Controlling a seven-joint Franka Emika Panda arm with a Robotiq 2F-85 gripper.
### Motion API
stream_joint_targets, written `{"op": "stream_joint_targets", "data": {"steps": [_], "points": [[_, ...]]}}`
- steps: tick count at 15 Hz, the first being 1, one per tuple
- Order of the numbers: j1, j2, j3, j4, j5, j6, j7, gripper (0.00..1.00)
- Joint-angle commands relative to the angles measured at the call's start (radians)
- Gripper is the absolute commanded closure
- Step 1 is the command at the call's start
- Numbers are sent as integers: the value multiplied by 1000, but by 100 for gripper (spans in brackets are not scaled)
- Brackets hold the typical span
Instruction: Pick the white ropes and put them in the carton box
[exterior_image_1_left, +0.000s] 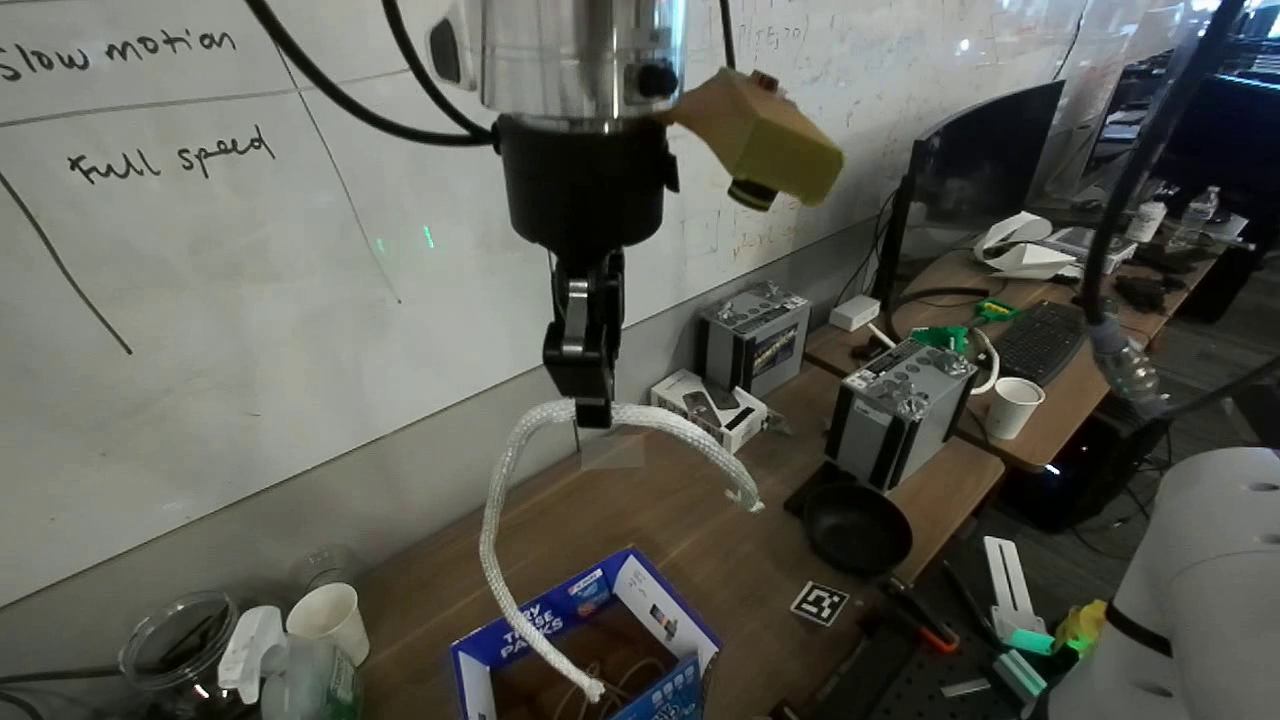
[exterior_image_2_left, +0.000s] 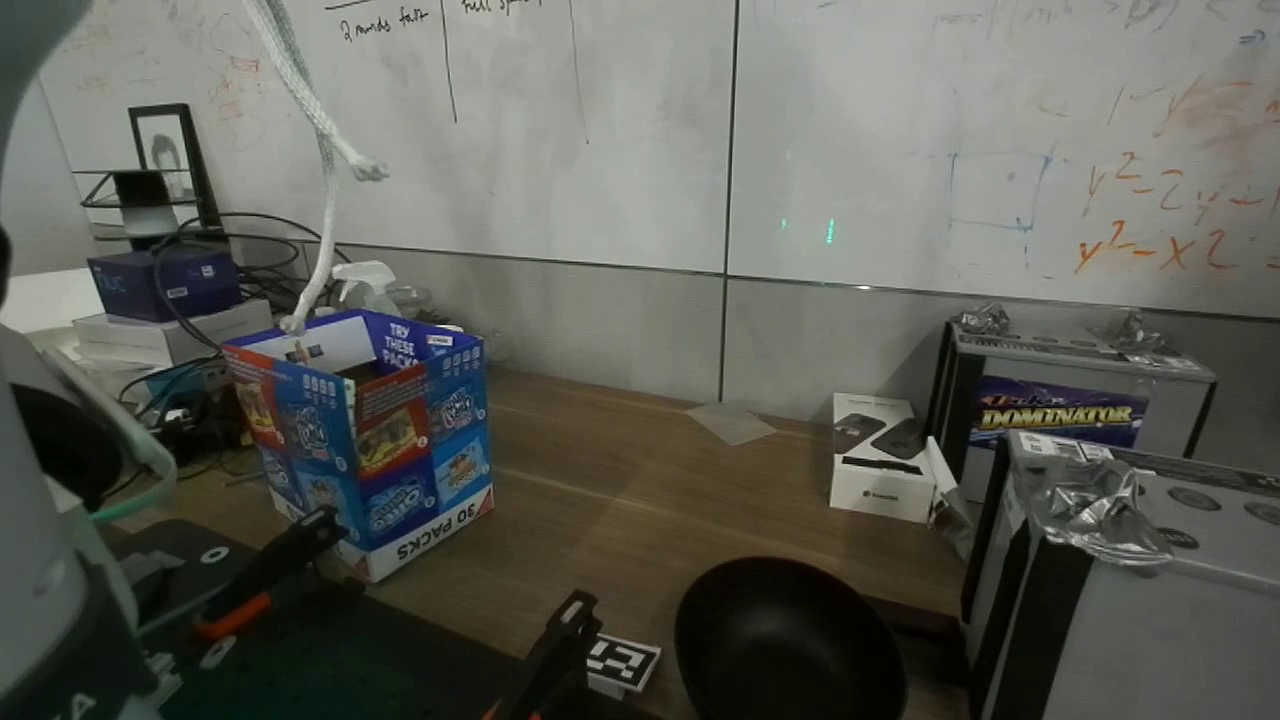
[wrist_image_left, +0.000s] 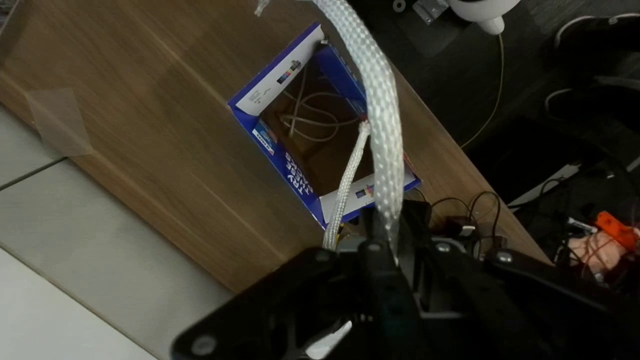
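My gripper (exterior_image_1_left: 594, 412) is shut on a thick white braided rope (exterior_image_1_left: 488, 530), high above the table. In the wrist view, the rope (wrist_image_left: 382, 105) runs out from between the jaws (wrist_image_left: 390, 225). One end hangs low over the carton box's opening, about at rim height in an exterior view (exterior_image_2_left: 330, 200); the other, shorter end hangs free, higher up. The carton box (exterior_image_1_left: 590, 590) stands open on the table, blue with white lettering; it also shows in an exterior view (exterior_image_2_left: 390, 450) and the wrist view (wrist_image_left: 275, 160). Thinner white ropes (wrist_image_left: 296, 118) lie inside it. The gripper is out of view in an exterior view.
A black pan (exterior_image_1_left: 857, 528), grey units (exterior_image_1_left: 900, 410) and a white phone box (exterior_image_2_left: 880, 470) stand on the table. A spray bottle (exterior_image_1_left: 310, 675) and a paper cup (exterior_image_1_left: 330, 620) stand beside the box. Black-handled tools (exterior_image_2_left: 270, 565) lie in front of the box.
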Motion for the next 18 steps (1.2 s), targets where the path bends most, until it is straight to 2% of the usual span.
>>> {"op": "stream_joint_targets", "data": {"steps": [1, 9, 18], "points": [[12, 27, -18, -41, 6, 54, -60, 88], [6, 136, -28, -76, 5, 125, -134, 88], [10, 248, -44, -90, 123, 193, -279, 88]]}}
